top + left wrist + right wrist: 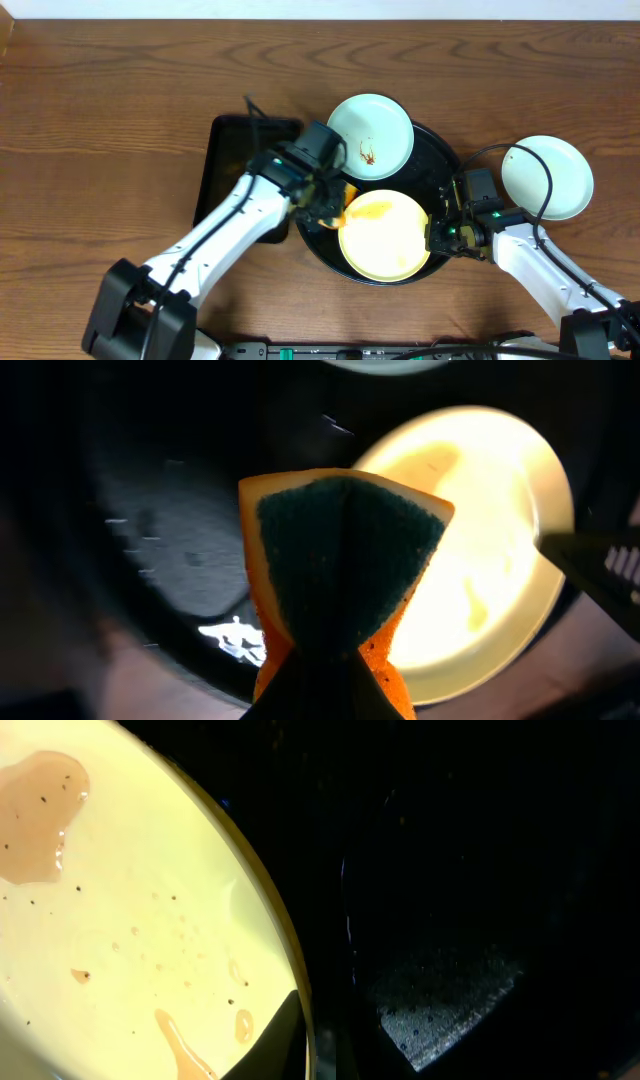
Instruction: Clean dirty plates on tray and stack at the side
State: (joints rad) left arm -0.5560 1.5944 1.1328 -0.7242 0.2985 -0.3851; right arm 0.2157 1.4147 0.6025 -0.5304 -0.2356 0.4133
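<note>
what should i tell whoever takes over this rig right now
Left gripper: shut on the sponge, at the yellow plate's left edge.
Right gripper: at that plate's right rim, reaching over the edge; grip unclear.
Yellow plate: on the round tray, brown smears on it.
Smeared mint plate: on the tray's far rim, dirty.
Other mint plate: on the table right of the tray, looks clean.
Left to do: scrub both tray plates, stack them at the side.
</note>
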